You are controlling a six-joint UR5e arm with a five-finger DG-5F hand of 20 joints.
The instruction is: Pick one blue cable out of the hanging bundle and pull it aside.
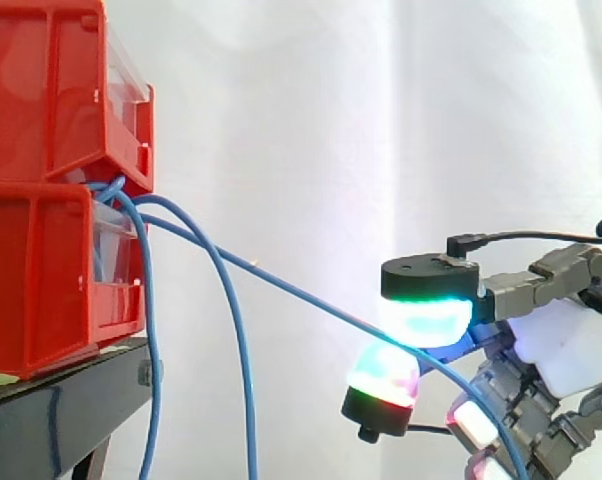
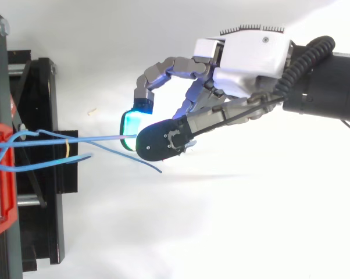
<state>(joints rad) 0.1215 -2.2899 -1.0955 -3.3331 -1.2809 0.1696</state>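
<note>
**One blue cable pinched and drawn out from the bundle**

I am pinching a single blue cable (image 1: 301,291) between two of my glowing fingertips (image 1: 426,315), so my hand (image 1: 571,350) is closed on it; the other fingers are curling loosely beneath, holding nothing that I can make out. The cable is running in a taut slant from the gap between the stacked red bins (image 1: 51,90) down to my pads, and its free tail is drooping past them below. I am holding it this way, I judge, so that the tension is lifting it clear of its neighbours. The rest of the hanging bundle (image 1: 243,370) is dropping straight down beside the bins, well apart from my hand. From above, the pinched cable (image 2: 99,138) is leaving the bin front almost level, while another strand (image 2: 146,163) is trailing loose just beside it.

The bins are sitting on a black stand (image 1: 61,420); behind everything a white curtain (image 1: 381,120) is hanging plain.
</note>
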